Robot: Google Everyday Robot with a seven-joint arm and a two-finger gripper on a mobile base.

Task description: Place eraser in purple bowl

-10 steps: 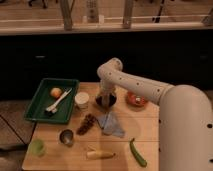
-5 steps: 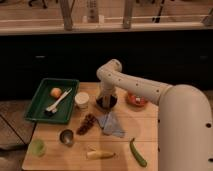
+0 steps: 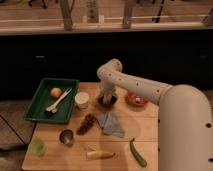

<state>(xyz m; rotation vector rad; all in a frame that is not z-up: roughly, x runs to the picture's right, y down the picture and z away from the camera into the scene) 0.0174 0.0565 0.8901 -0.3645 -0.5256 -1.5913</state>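
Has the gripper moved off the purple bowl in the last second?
No. The gripper hangs over the purple bowl, right of the white cup, exactly as before.

We see the small, round, very dark purple bowl [image 3: 112,102] sitting upright, partly hidden beneath the gripper [image 3: 106,95] right over it.

The gripper [image 3: 106,96] hangs, jaws spread, over the purple bowl [image 3: 109,103] near the table's [image 3: 145,125] far edge, hemmed in by the white cup [image 3: 81,100] and the red bowl [image 3: 136,100]. Bare wood lies toward the right edge, beside the cloth [image 3: 111,124].
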